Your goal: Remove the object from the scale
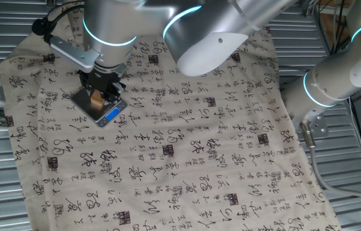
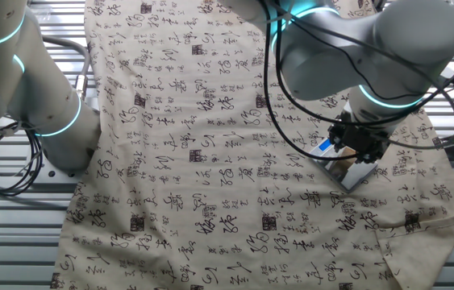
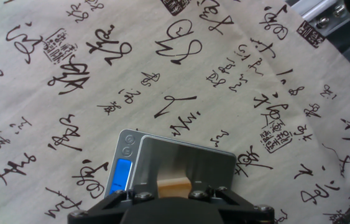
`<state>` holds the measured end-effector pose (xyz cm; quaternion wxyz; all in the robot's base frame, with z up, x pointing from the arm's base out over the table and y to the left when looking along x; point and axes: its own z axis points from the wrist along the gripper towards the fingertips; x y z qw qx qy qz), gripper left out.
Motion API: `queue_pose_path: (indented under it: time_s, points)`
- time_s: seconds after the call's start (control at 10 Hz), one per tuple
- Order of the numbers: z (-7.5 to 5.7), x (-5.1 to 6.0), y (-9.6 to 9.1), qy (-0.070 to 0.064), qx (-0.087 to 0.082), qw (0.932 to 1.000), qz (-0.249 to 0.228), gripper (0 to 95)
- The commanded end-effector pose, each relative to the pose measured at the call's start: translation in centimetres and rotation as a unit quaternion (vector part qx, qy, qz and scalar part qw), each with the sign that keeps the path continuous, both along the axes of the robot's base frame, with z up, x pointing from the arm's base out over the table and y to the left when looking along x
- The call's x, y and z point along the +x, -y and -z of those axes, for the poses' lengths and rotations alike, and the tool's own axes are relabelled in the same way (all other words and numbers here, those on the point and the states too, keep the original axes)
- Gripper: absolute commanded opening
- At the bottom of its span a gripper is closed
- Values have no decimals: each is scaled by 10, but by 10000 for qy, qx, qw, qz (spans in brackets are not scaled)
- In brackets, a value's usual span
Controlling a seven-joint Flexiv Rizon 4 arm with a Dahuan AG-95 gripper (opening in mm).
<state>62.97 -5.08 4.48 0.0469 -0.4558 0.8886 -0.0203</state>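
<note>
My claw (image 1: 98, 96) is lowered over the scale (image 1: 100, 110), fingers on either side of the small wooden cube (image 3: 173, 185); whether it grips, I cannot tell.

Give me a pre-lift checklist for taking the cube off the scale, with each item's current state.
1. End effector positioned over the scale: ok.
2. Cube lies between the fingers: ok in the hand view.
3. Fingers actually gripping the cube: cannot tell, contact is hidden.
4. Scale flat on the printed cloth: ok.
5. Fingers clear of the weighing plate: cannot tell.
6. Display lit: ok, though digits unreadable.
</note>
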Motion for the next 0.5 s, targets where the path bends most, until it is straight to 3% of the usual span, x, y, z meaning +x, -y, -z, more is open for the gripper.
queue_pose_path:
  time_s: [0.1, 0.5]
  points:
    - [0, -1, 0, 9, 12, 10000, 9, 380]
    - [1, -1, 1, 27, 34, 10000, 28, 380]
